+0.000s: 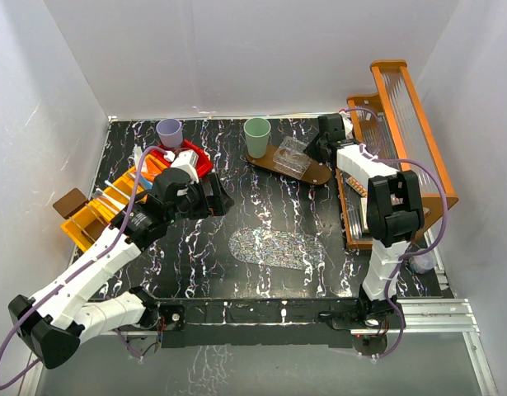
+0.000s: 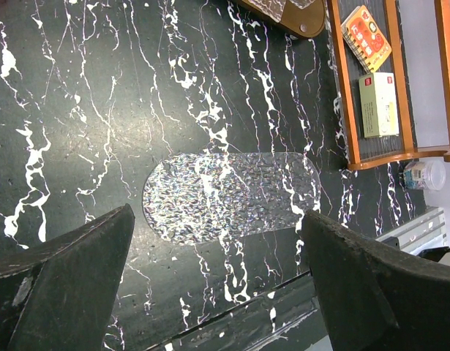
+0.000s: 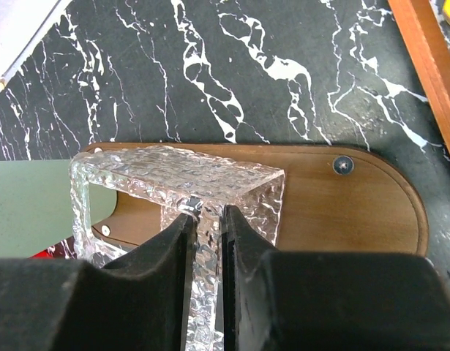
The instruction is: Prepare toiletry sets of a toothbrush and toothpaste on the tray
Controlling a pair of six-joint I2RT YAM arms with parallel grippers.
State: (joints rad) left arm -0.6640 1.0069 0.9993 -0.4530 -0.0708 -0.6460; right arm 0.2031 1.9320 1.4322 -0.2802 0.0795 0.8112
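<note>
Glass, clear and dimpled: this holder [image 3: 173, 179] stands on the wooden tray [image 3: 334, 212]. The right hand [image 3: 208, 212] pinches its near wall, fingers almost together. The green cup [image 1: 256, 136] stands on that tray's left end. The lilac cup [image 1: 169, 130] is further left, near a red bowl [image 1: 204, 167]. That makes two coloured cups, one of each kind. The left hand [image 2: 217, 212] is wide open and holds nothing. Below it, one clear oval tray [image 2: 232, 194] lies on the counter [image 2: 100, 110]. A notebook and a box lie on the orange shelf [image 2: 342, 95].
</note>
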